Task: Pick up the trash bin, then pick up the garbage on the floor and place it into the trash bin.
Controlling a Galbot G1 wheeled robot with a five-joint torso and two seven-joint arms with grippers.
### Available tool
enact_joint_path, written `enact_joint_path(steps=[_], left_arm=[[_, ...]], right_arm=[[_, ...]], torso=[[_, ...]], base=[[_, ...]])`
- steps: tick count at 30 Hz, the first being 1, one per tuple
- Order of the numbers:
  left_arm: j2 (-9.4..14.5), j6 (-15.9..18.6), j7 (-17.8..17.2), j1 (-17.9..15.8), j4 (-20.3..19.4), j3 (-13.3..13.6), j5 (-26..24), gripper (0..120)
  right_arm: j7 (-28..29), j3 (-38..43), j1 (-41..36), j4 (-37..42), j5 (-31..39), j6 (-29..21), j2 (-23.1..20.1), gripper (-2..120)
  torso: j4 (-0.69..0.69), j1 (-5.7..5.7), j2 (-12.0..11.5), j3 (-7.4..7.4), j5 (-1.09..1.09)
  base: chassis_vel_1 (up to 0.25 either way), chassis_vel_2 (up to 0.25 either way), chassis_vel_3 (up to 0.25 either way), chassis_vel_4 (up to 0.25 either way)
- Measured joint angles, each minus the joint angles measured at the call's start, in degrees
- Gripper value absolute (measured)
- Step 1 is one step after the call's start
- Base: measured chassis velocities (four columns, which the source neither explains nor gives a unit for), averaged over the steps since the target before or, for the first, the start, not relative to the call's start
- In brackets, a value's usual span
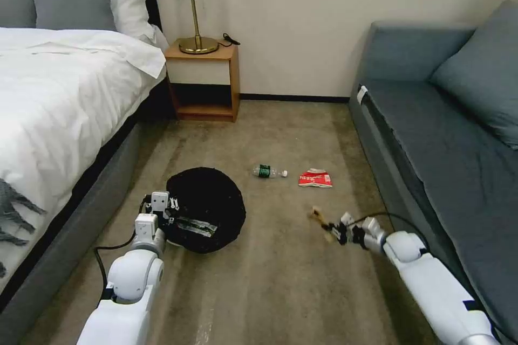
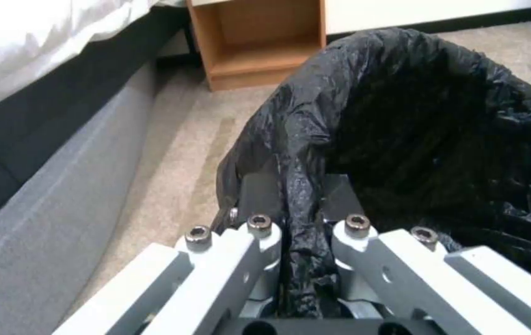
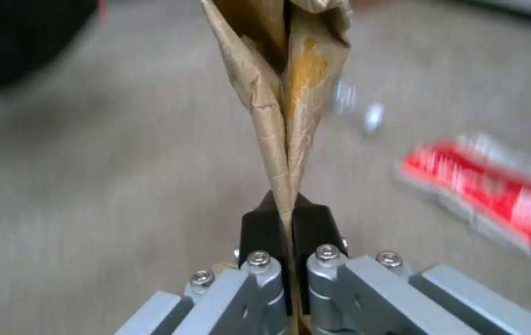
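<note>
L gripper clenched on the bin rim, black bag pinched between its jaws; the bin mouth opens just beyond the fingers, w/ the bed on the L side. R gripper grasping a crumpled brown paper bag, jaws tight on its lower end, the rest flaring out past the tips, above the carpet. Beyond the R jaws on the carpet: bottle w/ green label and, beside it, red-white packet, well apart from the bin. Sofa runs along the R arm's side
</note>
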Motion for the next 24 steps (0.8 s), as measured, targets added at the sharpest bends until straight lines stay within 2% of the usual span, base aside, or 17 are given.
enact_joint_path(steps=[2,3,8,14,17,24], left_arm=[[-0.1,0.0,0.0,-0.1,-0.3,0.2,0.3,4],[-0.1,0.0,0.0,-0.1,-0.3,0.2,0.3,4],[-1.0,0.0,0.0,-0.2,-1.1,1.2,1.1,4],[-2.1,-0.2,-0.1,-0.2,-0.6,2.2,2.1,4],[-2.6,-0.4,-0.2,-0.1,-0.5,2.7,2.6,4],[-3.6,-0.5,-0.3,0.0,-1.3,3.8,3.3,4]], right_arm=[[2.4,-1.3,-0.2,2.3,4.6,1.1,0.0,0],[2.4,-1.3,-0.2,2.3,4.6,1.1,0.0,0],[8.4,-5.6,-3.0,13.7,15.9,-1.2,0.7,0],[14.1,-9.6,-4.1,21.1,18.6,-3.6,3.1,0],[17.1,-12.7,-4.0,24.6,19.2,-5.1,5.9,0],[19.3,-16.8,-2.0,24.0,18.4,-6.3,10.5,0]], torso=[[0.01,0.0,0.0,0.0,-0.01],[0.01,0.0,0.0,0.0,-0.01],[0.0,0.0,0.0,-0.01,-0.01],[0.0,0.0,0.0,0.0,-0.02],[0.01,0.0,0.0,0.0,-0.01],[0.01,0.0,0.0,0.0,-0.02]], base=[[0.0,0.0,0.0,0.0],[0.0,0.0,0.0,0.0],[0.0,0.0,0.0,0.0],[0.0,0.0,0.0,0.0],[0.0,0.0,0.0,0.0],[0.0,0.0,0.0,0.0]])
